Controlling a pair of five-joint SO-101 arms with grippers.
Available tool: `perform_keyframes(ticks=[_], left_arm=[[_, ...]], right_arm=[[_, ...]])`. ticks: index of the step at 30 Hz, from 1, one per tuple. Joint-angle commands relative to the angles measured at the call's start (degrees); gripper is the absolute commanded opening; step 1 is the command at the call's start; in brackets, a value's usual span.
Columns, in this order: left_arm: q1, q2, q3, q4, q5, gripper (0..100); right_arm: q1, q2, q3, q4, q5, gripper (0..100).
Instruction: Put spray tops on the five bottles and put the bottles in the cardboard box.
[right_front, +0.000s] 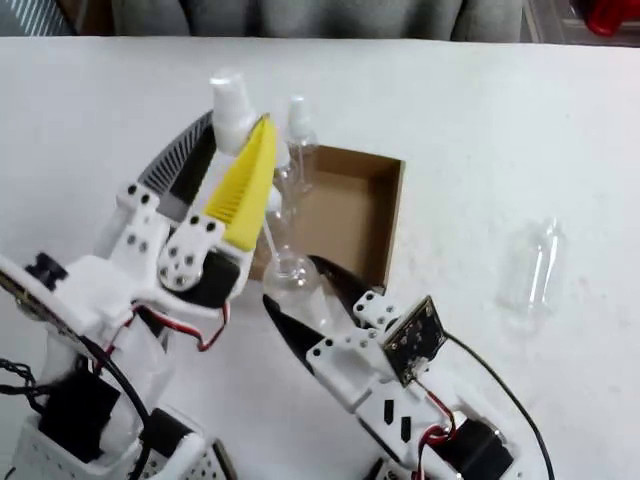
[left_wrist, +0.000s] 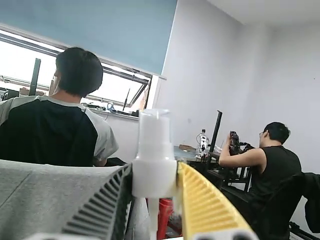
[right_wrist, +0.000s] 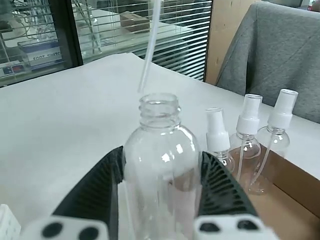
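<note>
My left gripper (right_front: 236, 125), with one grey and one yellow finger, is shut on a white spray top (left_wrist: 154, 160), also seen from above as the spray top (right_front: 231, 100). Its thin dip tube (right_wrist: 150, 45) hangs just above the open neck of a clear bottle (right_wrist: 159, 155). My right gripper (right_front: 297, 290), black-fingered, is shut on that upright bottle (right_front: 291, 275) at the near edge of the cardboard box (right_front: 385, 215). Three capped bottles (right_wrist: 247, 145) stand in the box; all three show at least partly from above. Another clear bottle (right_front: 535, 265) without a top lies on the table at the right.
The white table (right_front: 480, 120) stretches open behind and to the right of the box. Both arm bases crowd the near edge. A grey chair back (right_wrist: 285, 55) stands beyond the table's far side.
</note>
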Motion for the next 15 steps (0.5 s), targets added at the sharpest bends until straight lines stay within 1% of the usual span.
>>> perform_keyframes(ticks=[1, 10, 15], left_arm=[[-0.7, -2.4, 2.6, -3.8, 0.8, 2], [-0.7, -2.9, 4.6, -5.6, 0.8, 2], [-0.7, -2.6, 0.8, -5.4, 0.8, 2]], right_arm=[[0.1, -0.4, -0.5, 0.1, 0.5, 1.5], [0.1, -0.4, -0.4, 0.1, 0.5, 1.5], [0.0, -0.3, -0.4, 0.9, 0.5, 1.5]])
